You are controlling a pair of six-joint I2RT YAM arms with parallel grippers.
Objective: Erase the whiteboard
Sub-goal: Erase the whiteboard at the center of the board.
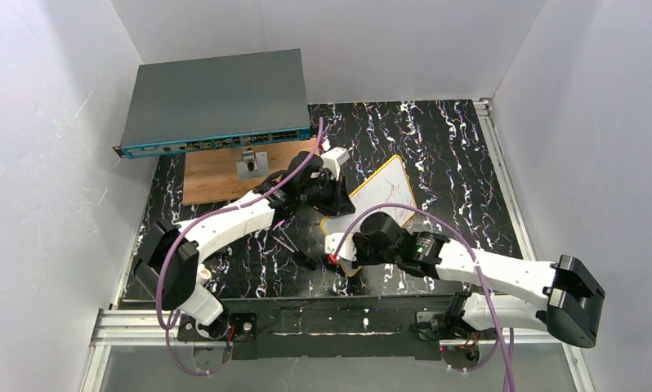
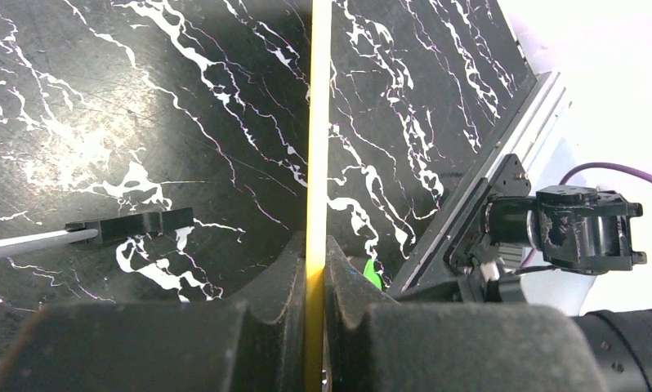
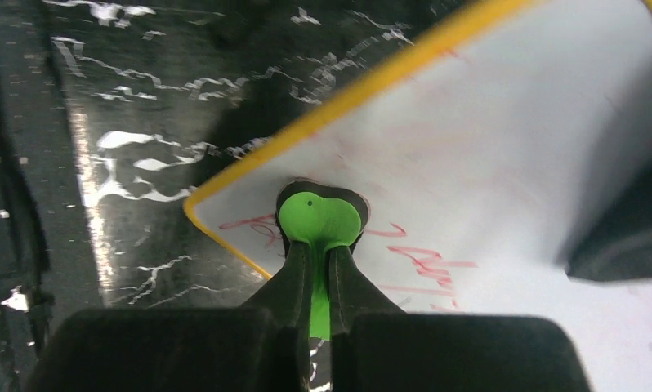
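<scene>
With your left gripper (image 2: 314, 269) clamped on the whiteboard (image 3: 502, 163) rim over the black marbled table (image 1: 453, 147) and your right gripper (image 3: 319, 278) clamped on the green eraser (image 3: 319, 216) at its marked corner, hard wiping could have levered the board loose.

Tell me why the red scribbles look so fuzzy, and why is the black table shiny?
Right wrist view: the camera sits very close, so the whiteboard, its red scribbles and the green eraser look soft. Left wrist view: light glare makes a pale patch on the table. Top view: even light, everything fairly sharp.
</scene>
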